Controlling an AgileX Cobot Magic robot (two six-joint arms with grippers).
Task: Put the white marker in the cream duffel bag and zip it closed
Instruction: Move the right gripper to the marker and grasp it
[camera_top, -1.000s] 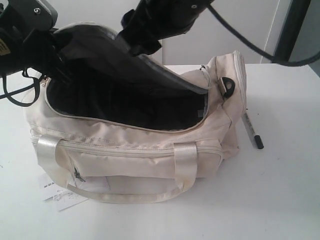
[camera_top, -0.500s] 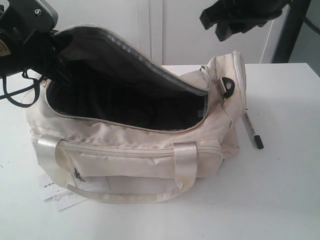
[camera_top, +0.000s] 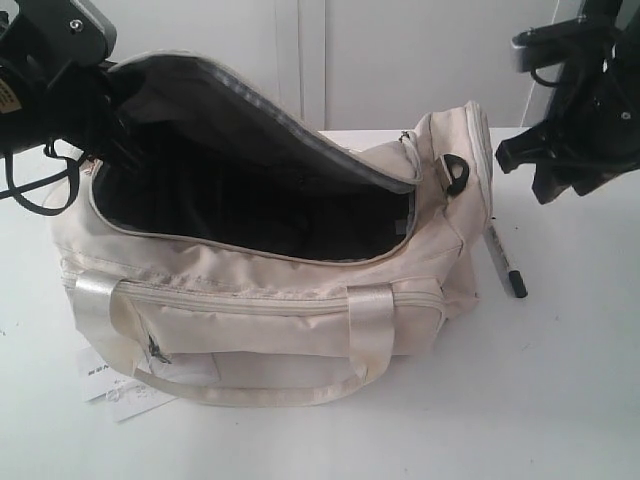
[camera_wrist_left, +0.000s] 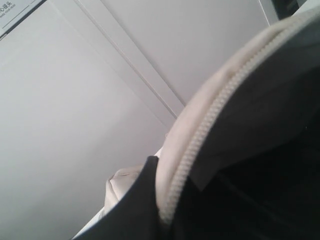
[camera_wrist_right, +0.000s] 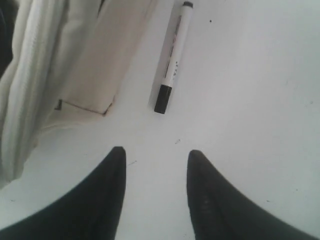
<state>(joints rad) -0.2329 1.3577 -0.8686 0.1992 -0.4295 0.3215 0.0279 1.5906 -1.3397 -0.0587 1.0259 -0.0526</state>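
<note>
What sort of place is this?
Probably a robotics lab or test bench: a bare white table, plain white wall panels behind, and cabled black robot arms flanking just a bag and a marker.

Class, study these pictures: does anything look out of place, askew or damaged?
Only the white marker: it lies on the table beside one end of the cream duffel bag, not inside it. Nothing looks spilled or damaged.

We see a plain white counter (camera_top: 560, 400) under soft, even light, and behind it a pale panelled wall (camera_top: 420, 60) with a narrow vertical strip (camera_top: 311, 60).
</note>
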